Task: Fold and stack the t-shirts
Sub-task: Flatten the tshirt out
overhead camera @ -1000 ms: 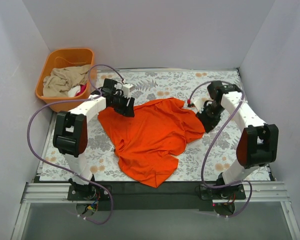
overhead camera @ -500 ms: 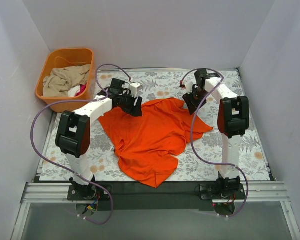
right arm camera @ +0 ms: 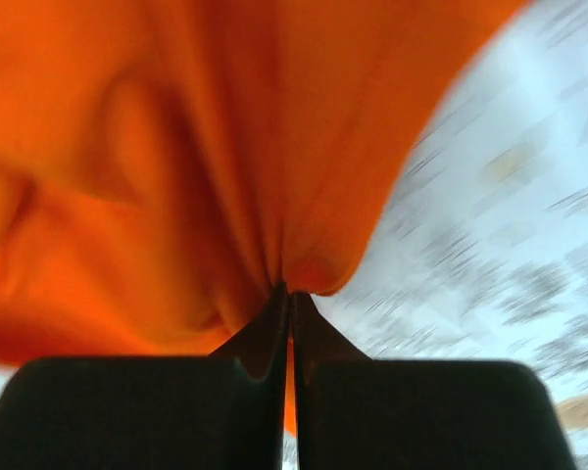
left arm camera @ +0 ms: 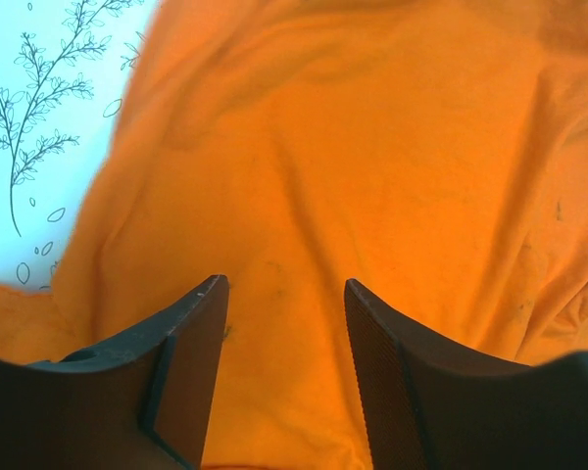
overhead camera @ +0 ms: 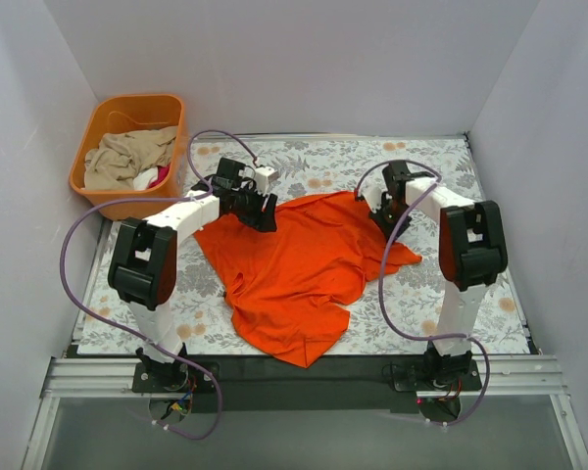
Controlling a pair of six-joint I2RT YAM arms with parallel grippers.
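Jaws on the right gripper [right arm camera: 290, 294] are pressed together on a gathered pinch of the orange shirt [overhead camera: 294, 269], and the cloth bunches into folds just ahead of the tips. The hold looks meant to draw that far-right edge outward and flatten it. Jaws on the left gripper [left arm camera: 284, 284] stand apart, with bare shirt between and beyond them, so nothing is held there. I judge it is poised to take the far-left edge as a matching corner. Between the two grippers the shirt lies crumpled and slanted, not yet spread, its hem trailing toward the near edge.

Under it lies a floral tablecloth [overhead camera: 431, 157], pale with grey leaves. Beyond and outside the left gripper, off the cloth, an orange tub [overhead camera: 127, 100] holds beige and reddish clothes [overhead camera: 127, 157]. Plain white walls [overhead camera: 274, 59] close in three sides.
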